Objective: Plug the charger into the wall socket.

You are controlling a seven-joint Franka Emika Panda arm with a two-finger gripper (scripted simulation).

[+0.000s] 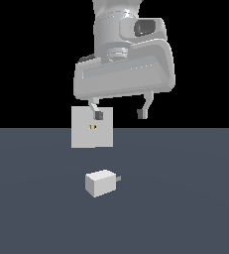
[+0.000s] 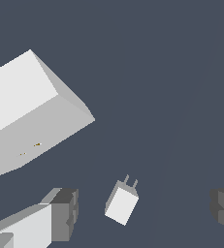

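Note:
The charger point(image 1: 101, 182) is a small off-white block lying on the dark floor, its two grey prongs pointing toward the exterior view's right. It also shows in the wrist view point(image 2: 121, 203) between my fingers. The wall socket point(image 1: 91, 127) is an upright light grey square plate with two small slots, standing behind the charger; it shows in the wrist view point(image 2: 33, 121) as a thick slab. My gripper point(image 1: 120, 115) hangs open and empty well above the charger, one fingertip point(image 1: 98, 115) in front of the plate's top edge.
The dark grey floor point(image 1: 185, 198) stretches all around the charger and the socket. Nothing else stands on it in either view.

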